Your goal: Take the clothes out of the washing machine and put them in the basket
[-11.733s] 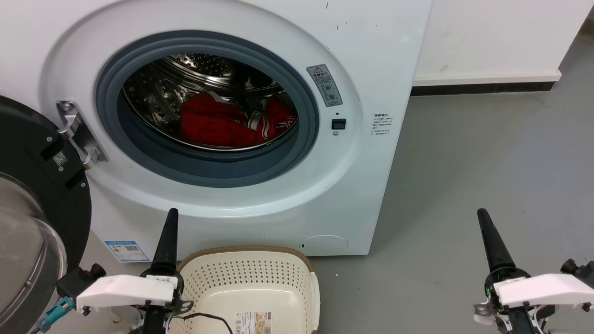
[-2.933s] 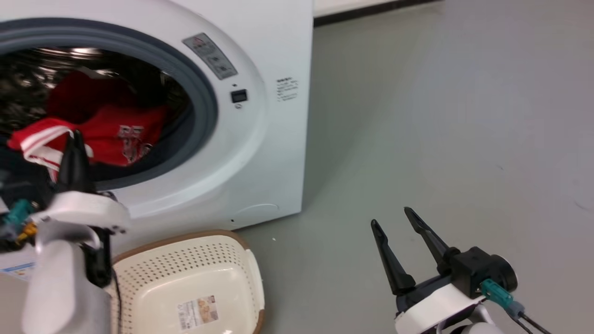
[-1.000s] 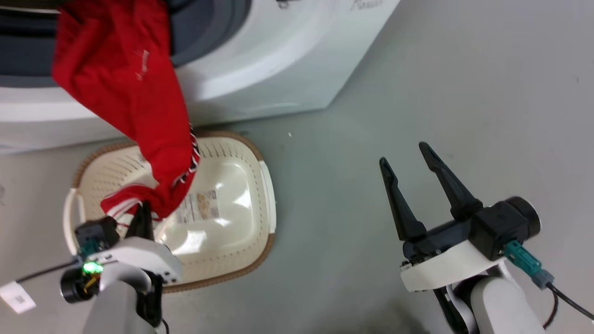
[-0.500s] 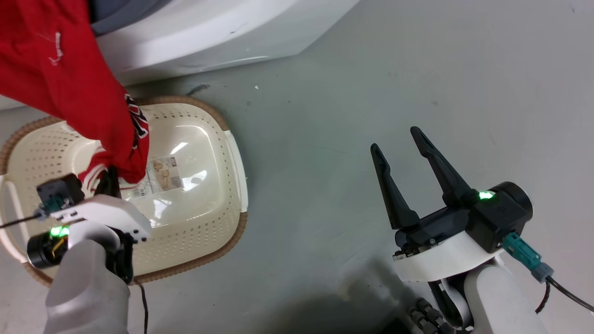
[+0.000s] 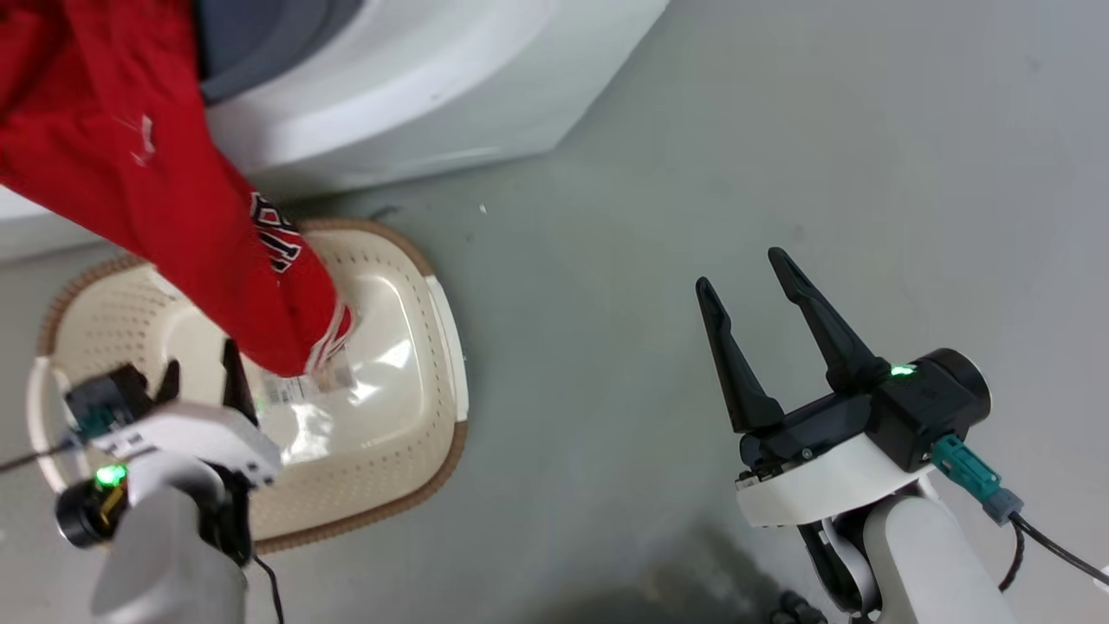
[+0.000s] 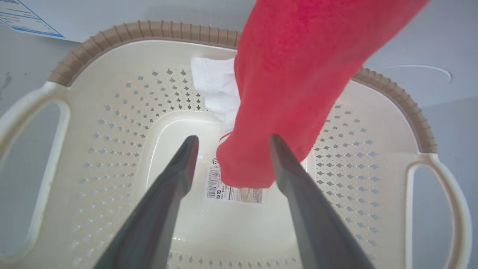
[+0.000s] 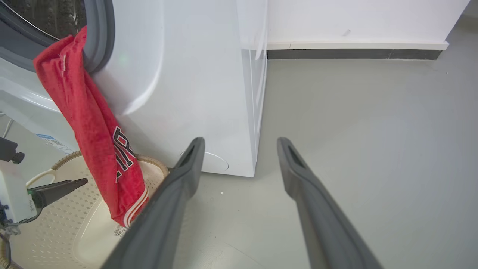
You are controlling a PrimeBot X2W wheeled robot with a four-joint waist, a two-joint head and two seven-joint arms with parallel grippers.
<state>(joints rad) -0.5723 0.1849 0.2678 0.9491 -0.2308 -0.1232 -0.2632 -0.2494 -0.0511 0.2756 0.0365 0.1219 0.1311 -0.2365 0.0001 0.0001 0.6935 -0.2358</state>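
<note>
A red jersey from the clothes hangs out of the washing machine mouth, its striped lower end dangling inside the cream basket over the paper label. My left gripper is open just left of that hanging end, over the basket. In the left wrist view the garment drops between the spread fingers without being pinched, with the basket below. My right gripper is open over bare floor to the right. The right wrist view shows the jersey draped over the grey gasket, the machine and the basket.
Grey floor stretches to the right of the machine and basket. A white wall with a dark skirting strip runs behind. A blue-edged sticker sits low on the machine front, just beyond the basket's brown rim.
My left gripper has opened and let go of the red jersey, which now hangs free and has swung a little right. The head camera has shifted. The right gripper stays open.
</note>
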